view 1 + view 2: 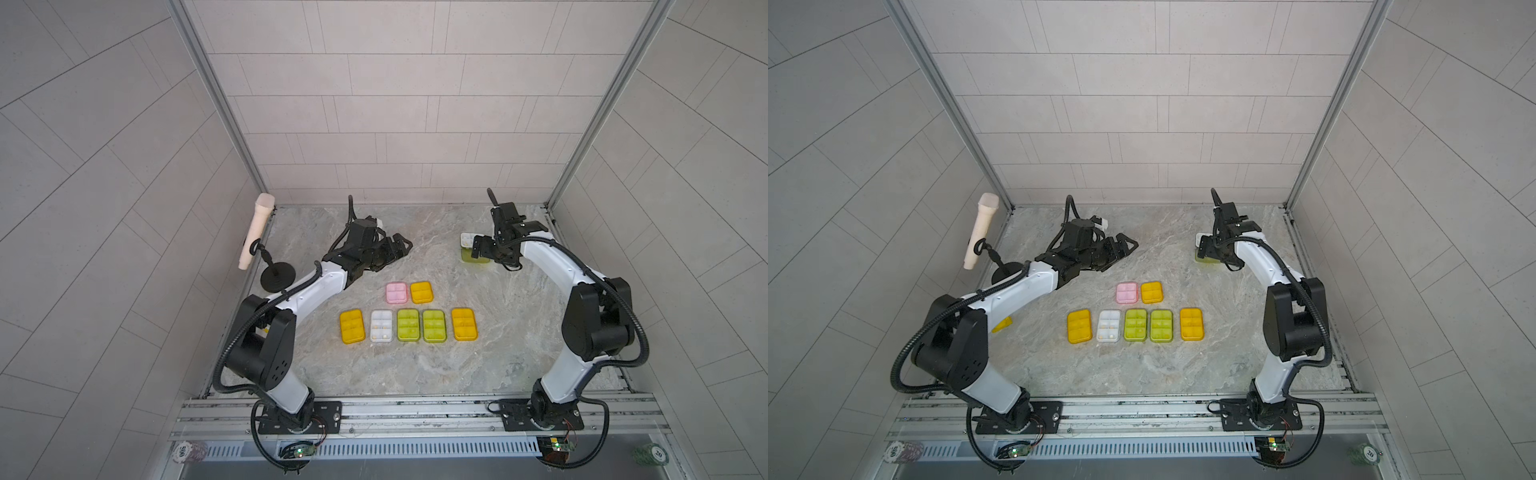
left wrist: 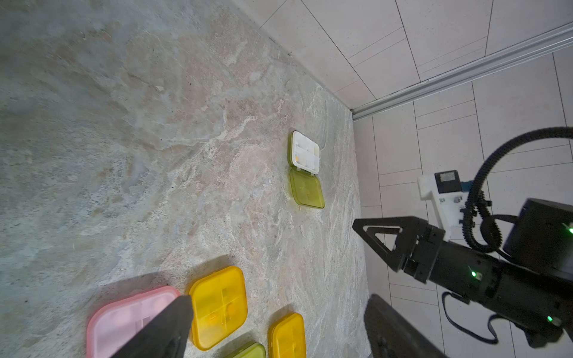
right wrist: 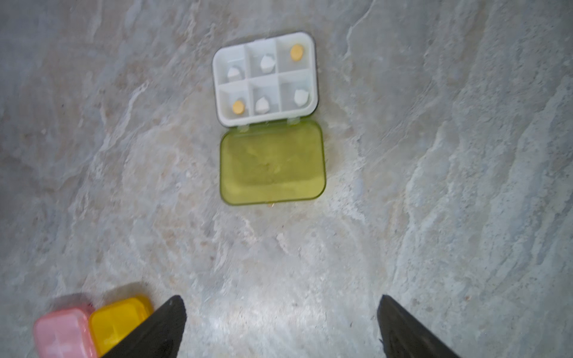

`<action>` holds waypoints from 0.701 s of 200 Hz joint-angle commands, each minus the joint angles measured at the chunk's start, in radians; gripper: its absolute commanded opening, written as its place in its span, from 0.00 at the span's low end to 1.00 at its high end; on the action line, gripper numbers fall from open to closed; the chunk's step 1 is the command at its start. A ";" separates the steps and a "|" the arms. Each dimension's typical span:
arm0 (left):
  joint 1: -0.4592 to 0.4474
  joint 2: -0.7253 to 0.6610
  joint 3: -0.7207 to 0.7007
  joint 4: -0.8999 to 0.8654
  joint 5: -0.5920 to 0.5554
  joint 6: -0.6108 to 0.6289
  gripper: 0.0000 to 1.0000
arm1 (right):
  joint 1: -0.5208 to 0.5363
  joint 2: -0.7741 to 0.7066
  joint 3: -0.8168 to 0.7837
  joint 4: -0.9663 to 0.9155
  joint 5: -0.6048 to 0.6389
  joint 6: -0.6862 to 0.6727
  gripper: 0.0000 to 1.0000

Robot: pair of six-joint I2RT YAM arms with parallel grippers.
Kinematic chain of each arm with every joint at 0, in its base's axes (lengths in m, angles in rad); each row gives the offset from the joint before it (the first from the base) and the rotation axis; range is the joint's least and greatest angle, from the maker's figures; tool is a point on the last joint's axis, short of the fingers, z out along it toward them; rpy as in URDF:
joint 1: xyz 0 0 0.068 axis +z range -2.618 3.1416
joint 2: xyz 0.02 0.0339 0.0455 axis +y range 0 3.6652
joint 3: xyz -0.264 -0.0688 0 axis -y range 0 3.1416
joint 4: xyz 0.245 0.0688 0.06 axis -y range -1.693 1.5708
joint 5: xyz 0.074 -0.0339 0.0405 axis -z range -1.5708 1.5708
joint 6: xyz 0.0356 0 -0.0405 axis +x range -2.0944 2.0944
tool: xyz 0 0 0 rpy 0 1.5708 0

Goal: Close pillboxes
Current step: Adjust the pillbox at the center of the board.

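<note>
Pillboxes on marble tabletop (image 1: 415, 374) — eight total, seven w/ lids shut, clustered at ctr of frame in both top views. Back pair: pink pillbox (image 1: 396, 292) just beside back orange pillbox (image 1: 422, 292). Front row below, left to right: left-end orange pillbox (image 1: 352, 326), clear pillbox (image 1: 381, 326), left green pillbox (image 1: 408, 325), right green pillbox (image 1: 434, 326), right-end orange pillbox (image 1: 464, 324); small gaps betw. them, widest before the last. Eighth pillbox (image 1: 467, 255) well apart, upper right of ctr, partly hidden under R gripper (image 3: 279, 297): white tray (image 3: 265, 79) uncovered, yellow-green lid (image 3: 273, 162) lying flat on tabletop, joined to tray along one edge. Every compartment filled — four w/ white pills (image 3: 267, 62), two w/ orange pills (image 3: 296, 52). R gripper jaws spread wide, nothing betw. them, near lid but no contact. L gripper (image 2: 278, 296): jaws apart, empty, upper left of back pair in top views, apart from every box. Mic (image 1: 256, 232) at left edge of tabletop.
</note>
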 commanded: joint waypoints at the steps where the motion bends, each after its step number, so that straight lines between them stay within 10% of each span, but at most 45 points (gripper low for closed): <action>1: 0.010 -0.009 0.003 0.019 0.003 0.006 0.91 | -0.053 0.070 0.061 0.036 -0.080 -0.012 0.99; 140: 0.015 0.022 0.007 0.021 0.024 0.007 0.91 | -0.143 0.535 0.498 0.035 -0.281 -0.004 0.99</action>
